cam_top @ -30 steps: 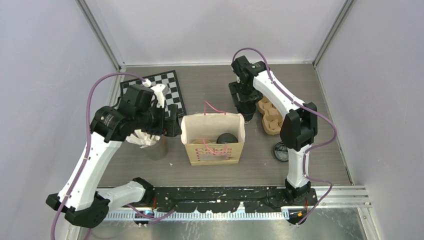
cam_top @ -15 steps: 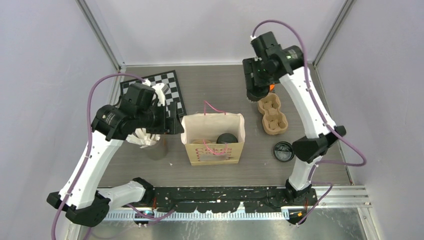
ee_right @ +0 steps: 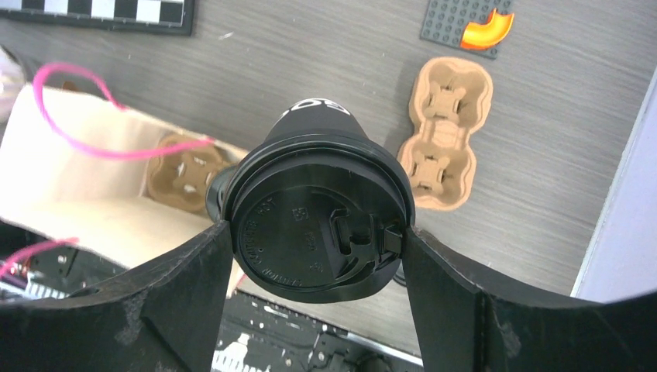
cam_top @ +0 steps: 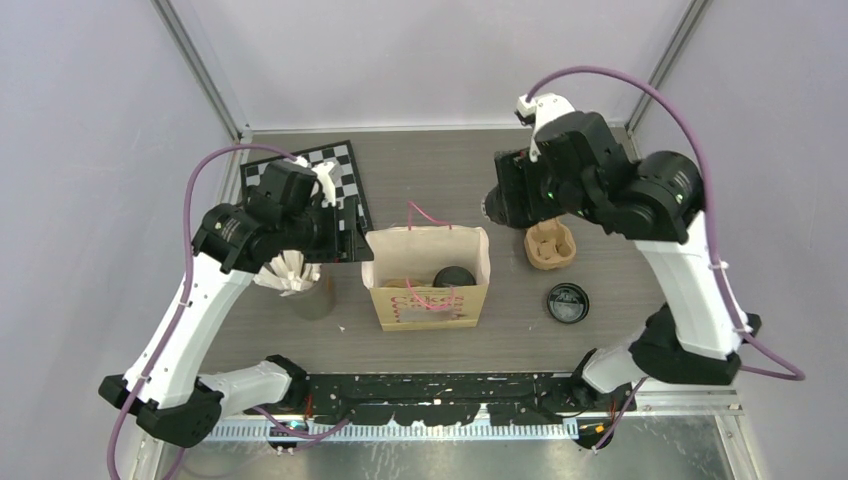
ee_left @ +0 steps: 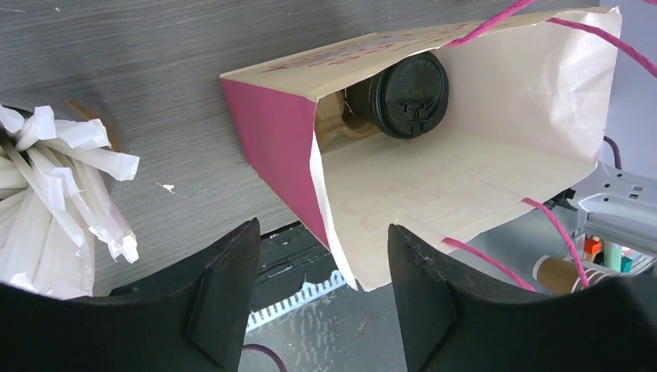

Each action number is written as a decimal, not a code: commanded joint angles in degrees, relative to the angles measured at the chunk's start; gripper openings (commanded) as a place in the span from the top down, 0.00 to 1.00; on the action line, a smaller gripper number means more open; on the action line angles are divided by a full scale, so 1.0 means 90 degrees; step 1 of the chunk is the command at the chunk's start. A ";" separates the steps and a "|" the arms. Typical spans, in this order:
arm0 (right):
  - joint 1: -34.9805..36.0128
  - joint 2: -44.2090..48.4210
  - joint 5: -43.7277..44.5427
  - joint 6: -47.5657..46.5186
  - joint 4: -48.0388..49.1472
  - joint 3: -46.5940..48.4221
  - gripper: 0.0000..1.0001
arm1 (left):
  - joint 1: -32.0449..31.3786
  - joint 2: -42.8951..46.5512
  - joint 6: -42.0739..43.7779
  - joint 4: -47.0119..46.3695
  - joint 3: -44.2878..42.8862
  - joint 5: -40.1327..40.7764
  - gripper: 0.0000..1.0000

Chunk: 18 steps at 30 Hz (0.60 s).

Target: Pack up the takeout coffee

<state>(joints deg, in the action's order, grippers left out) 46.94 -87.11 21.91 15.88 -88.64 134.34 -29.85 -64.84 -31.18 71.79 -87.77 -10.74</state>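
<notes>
The right hand [ee_right: 314,232] is clamped on a lidded cup [ee_right: 310,201], held in the air just beside the right rim of the bag [ee_left: 465,178]. A second cup [ee_left: 407,93] sits inside the bag with a carrier [ee_left: 335,128]. The left hand [ee_left: 324,229] is apart, its fingers either side of the bag's left wall.

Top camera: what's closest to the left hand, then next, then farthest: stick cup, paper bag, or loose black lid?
1. Paper bag: right beside the left hand.
2. Stick cup: on its left.
3. Loose black lid: far right.
</notes>
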 commanded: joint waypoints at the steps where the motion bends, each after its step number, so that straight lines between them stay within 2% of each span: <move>1: 0.0229 0.0914 0.0139 0.0263 0.0287 -0.0688 0.21 | 0.0035 -0.0011 -0.0045 -0.0268 0.0039 -0.0023 0.38; 6: 0.0278 0.1405 -0.0082 0.0158 0.0557 -0.1018 0.21 | 0.0035 -0.0098 -0.0005 -0.0175 -0.0018 -0.0030 0.42; 18: 0.0617 0.1762 -0.1632 -0.0088 0.1587 -0.1692 0.21 | 0.0037 -0.0064 0.0003 -0.0046 -0.0069 0.0038 0.44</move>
<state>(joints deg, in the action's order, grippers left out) 51.27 -72.12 13.19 16.36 -81.08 120.81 -29.85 -66.11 -31.14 71.68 -87.61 -10.55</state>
